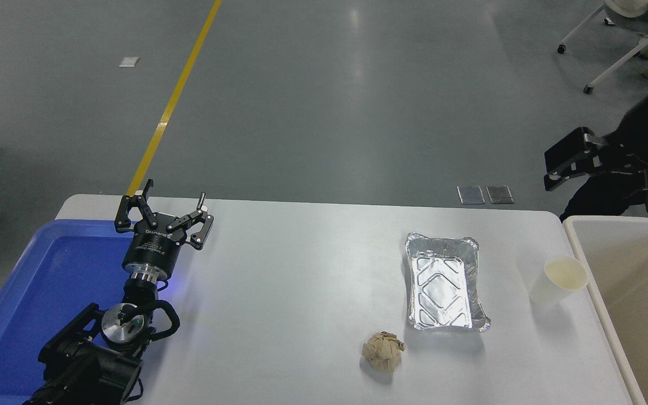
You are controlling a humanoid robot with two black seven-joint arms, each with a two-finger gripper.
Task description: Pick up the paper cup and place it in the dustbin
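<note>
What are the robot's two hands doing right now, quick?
Left hand: open, empty, parked over the blue tray.
Right hand: off the table's far right; open or closed cannot be told.

Grey floor [324, 95], yellow line [175, 95]
</note>
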